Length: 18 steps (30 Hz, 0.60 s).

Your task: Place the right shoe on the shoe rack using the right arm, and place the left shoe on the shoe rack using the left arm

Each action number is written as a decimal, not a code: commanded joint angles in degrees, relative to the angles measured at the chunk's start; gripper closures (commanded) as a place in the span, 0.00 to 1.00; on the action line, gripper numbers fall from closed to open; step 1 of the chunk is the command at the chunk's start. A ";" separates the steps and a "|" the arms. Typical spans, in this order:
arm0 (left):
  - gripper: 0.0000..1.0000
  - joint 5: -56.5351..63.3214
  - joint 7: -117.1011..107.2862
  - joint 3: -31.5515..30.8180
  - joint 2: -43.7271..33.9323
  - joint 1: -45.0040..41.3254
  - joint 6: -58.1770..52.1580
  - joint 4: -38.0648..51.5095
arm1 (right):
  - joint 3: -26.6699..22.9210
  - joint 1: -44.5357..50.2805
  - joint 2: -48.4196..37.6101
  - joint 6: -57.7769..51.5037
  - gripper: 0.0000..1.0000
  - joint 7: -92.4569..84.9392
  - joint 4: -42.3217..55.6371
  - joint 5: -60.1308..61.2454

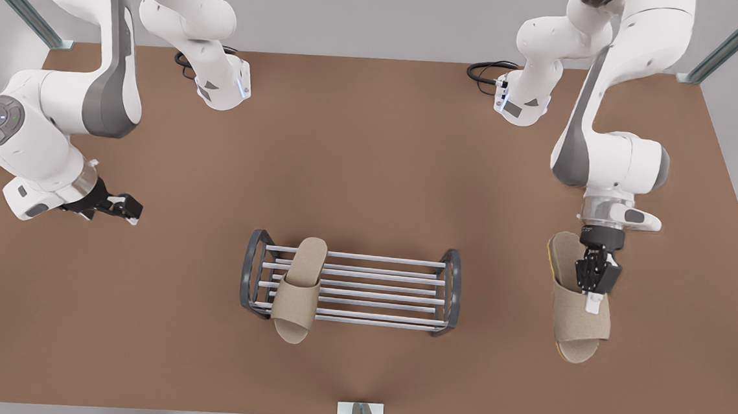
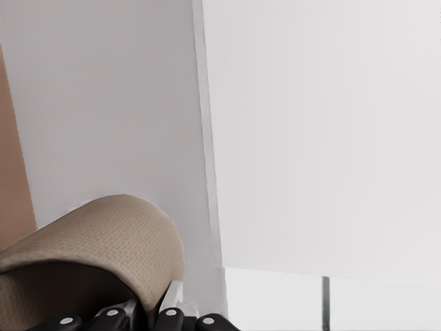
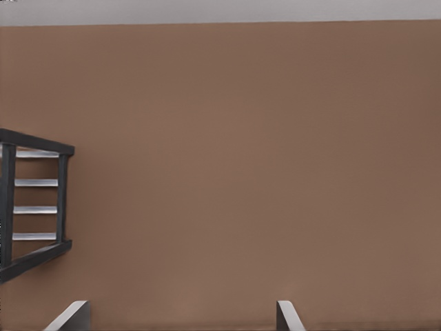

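The shoe rack [image 1: 390, 280] stands near the table's front middle, and its dark end frame [image 3: 62, 200] also appears in the right wrist view. A beige slipper, the right shoe [image 1: 298, 286], lies across the bars at the rack's end toward the front view's left, toe overhanging the front. At the front view's right, my left gripper [image 1: 590, 294] is shut on the strap of the left shoe [image 1: 578, 325]. The left wrist view has that strap [image 2: 103, 241] right at the left gripper [image 2: 151, 318]. My right gripper [image 1: 125, 208] waits open at the front view's left, nothing between its fingertips [image 3: 286, 314].
The brown table [image 1: 372, 155] carries both arm bases at the back, with black cables [image 1: 486, 69] beside them. Metal posts stand at the back corners, and a small bracket [image 1: 361, 411] sits at the front edge. The rack's half toward the front view's right has bare bars.
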 commanded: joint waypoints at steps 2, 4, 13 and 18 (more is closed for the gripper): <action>0.78 -14.52 -7.18 -10.79 0.61 -0.88 18.62 5.71 | -0.03 -0.43 -0.12 -1.06 0.00 11.10 -0.02 0.31; 0.78 -14.26 -7.09 -10.71 3.33 -9.30 17.74 9.05 | -0.03 -0.42 -0.21 -1.67 0.00 11.01 -0.02 0.40; 0.77 -7.32 -10.96 18.91 24.08 -45.70 11.33 26.11 | -0.47 -0.86 -0.12 -1.50 0.00 8.11 -0.02 0.40; 0.76 -6.26 -10.96 20.32 25.31 -45.26 8.25 25.76 | -0.56 -0.86 -0.03 -1.50 0.00 8.11 -0.02 0.40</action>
